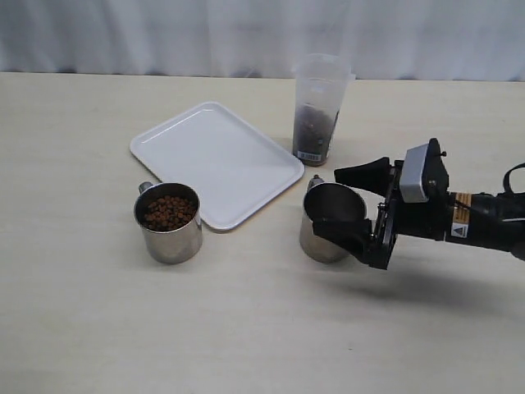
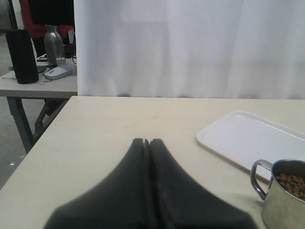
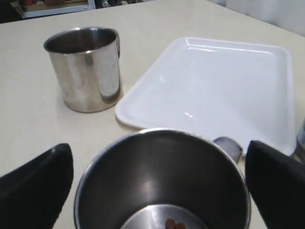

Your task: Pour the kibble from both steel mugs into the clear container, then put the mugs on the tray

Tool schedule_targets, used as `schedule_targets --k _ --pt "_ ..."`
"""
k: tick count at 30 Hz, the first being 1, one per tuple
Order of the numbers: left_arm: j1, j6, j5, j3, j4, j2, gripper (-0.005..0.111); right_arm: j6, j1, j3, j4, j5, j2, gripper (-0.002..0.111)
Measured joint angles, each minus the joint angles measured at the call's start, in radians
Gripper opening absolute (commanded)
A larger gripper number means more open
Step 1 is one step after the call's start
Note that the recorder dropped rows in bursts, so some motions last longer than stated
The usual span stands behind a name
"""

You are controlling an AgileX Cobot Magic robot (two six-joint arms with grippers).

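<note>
exterior high, frontal; wrists low, close; all share tray (image 1: 217, 160)

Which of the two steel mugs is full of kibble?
The steel mug left of the tray's near corner: brown kibble fills it. The other mug, between the right gripper's open jaws, holds only a stray pellet or two.

A robotics lab or test room within an office-like space was indicated. A plain pale worktop (image 1: 82, 328) was backed along its far edge by a white curtain (image 2: 190, 47) that closed off the rest of the room. A black robot arm (image 1: 488, 220) bearing a small warning label (image 1: 462, 220) was seen above the worktop. Past the curtain's edge, a second desk (image 2: 43, 87) was seen on a grey floor (image 2: 9, 157), and a computer mouse (image 2: 58, 72), a metal bottle (image 2: 53, 44) and a black cylinder (image 2: 21, 56) were set on it.
</note>
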Motion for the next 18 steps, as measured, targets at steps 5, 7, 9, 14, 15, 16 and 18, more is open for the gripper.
schedule_targets --k 5,7,9,14,15,16,18 --pt "0.0 0.0 0.0 0.0 0.0 0.0 0.0 0.047 0.0 0.054 0.007 -0.002 -0.105 0.081" --pt "0.0 0.0 0.0 0.0 0.0 0.0 0.0 0.107 -0.004 0.08 0.024 -0.002 -0.156 0.07" --pt "0.0 0.0 0.0 0.0 0.0 0.0 0.0 0.308 -0.041 0.124 0.04 -0.002 -0.253 0.032" --pt "0.0 0.0 0.0 0.0 0.0 0.0 0.0 0.687 -0.266 0.295 0.051 0.052 -0.601 0.005" --pt "0.0 0.0 0.0 0.0 0.0 0.0 0.0 0.689 -0.285 0.326 0.064 0.069 -0.644 0.005" --pt "0.0 0.0 0.0 0.0 0.0 0.0 0.0 0.686 -0.305 0.368 0.089 0.094 -0.7 0.005" --pt "0.0 0.0 0.0 0.0 0.0 0.0 0.0 0.651 -0.325 0.454 0.163 0.158 -0.804 0.005"
